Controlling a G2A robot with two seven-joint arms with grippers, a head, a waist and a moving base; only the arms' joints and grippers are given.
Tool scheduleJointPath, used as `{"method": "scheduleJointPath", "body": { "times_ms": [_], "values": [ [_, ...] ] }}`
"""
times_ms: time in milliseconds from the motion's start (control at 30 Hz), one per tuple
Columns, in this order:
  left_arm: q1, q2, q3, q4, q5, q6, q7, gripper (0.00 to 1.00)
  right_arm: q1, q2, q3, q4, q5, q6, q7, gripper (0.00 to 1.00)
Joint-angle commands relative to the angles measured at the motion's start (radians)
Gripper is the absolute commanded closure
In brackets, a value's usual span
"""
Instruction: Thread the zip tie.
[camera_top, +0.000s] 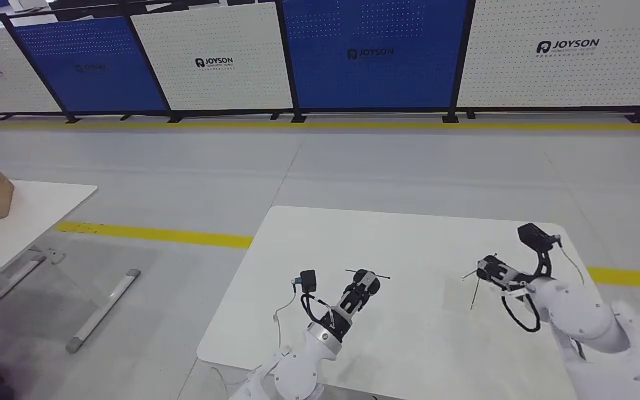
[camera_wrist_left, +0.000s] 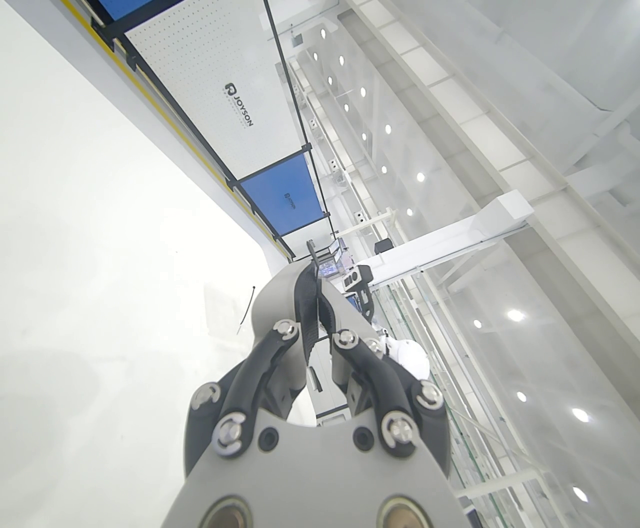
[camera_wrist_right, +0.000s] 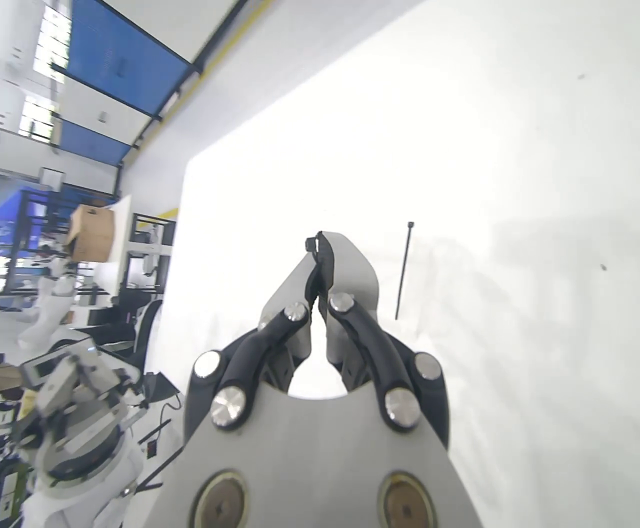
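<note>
The left gripper and right gripper are both pressed together, each pinching a black zip tie. A zip tie lies on the white surface, just left of the right gripper. I think it is best to line up tip and hole slowly.

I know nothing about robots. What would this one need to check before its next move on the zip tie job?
1. Left gripper free to grasp: not ok, shut.
2. Right gripper free to grasp: not ok, shut.
3. Zip tie in sight beside the left gripper: ok.
4. Second zip tie in sight beside the right gripper: ok.
5. Either tie threaded through its head: not ok, both straight.
6. Whether either gripper pinches something: ok, each a zip tie.
</note>
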Motion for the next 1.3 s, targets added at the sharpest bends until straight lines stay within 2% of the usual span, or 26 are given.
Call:
{"method": "scheduleJointPath", "body": {
  "times_ms": [0, 100, 200, 533, 600, 667, 800, 900, 933, 1267],
  "values": [
    [0.0, 0.0, 0.0, 0.0, 0.0, 0.0, 0.0, 1.0, -0.034, 0.003, 0.02, -0.054, 0.026, -0.036, -0.01, 1.0],
    [0.0, 0.0, 0.0, 0.0, 0.0, 0.0, 0.0, 1.0, -0.051, 0.003, -0.001, -0.113, 0.02, -0.07, 0.007, 1.0],
    [0.0, 0.0, 0.0, 0.0, 0.0, 0.0, 0.0, 1.0, -0.016, -0.002, -0.065, -0.114, -0.021, -0.051, 0.057, 1.0],
    [0.0, 0.0, 0.0, 0.0, 0.0, 0.0, 0.0, 1.0, -0.016, -0.002, -0.065, -0.114, -0.021, -0.051, 0.057, 1.0],
    [-0.005, -0.001, -0.003, 0.005, 0.02, -0.005, 0.026, 1.0, -0.016, -0.002, -0.065, -0.114, -0.021, -0.051, 0.057, 1.0],
    [-0.009, -0.004, 0.007, 0.021, 0.078, -0.024, 0.075, 1.0, -0.016, -0.002, -0.065, -0.114, -0.021, -0.051, 0.057, 1.0],
    [-0.022, -0.017, 0.053, 0.067, 0.159, -0.047, 0.159, 1.0, -0.016, -0.002, -0.065, -0.114, -0.021, -0.051, 0.057, 1.0],
    [-0.042, -0.029, 0.092, 0.113, 0.22, -0.039, 0.226, 1.0, -0.016, -0.002, -0.065, -0.114, -0.021, -0.051, 0.057, 1.0],
    [-0.045, -0.032, 0.097, 0.116, 0.217, -0.037, 0.25, 1.0, -0.016, -0.002, -0.065, -0.114, -0.021, -0.051, 0.057, 1.0],
    [-0.045, -0.032, 0.097, 0.116, 0.217, -0.037, 0.25, 1.0, -0.016, -0.002, -0.065, -0.114, -0.021, -0.051, 0.057, 1.0]
  ]
}}
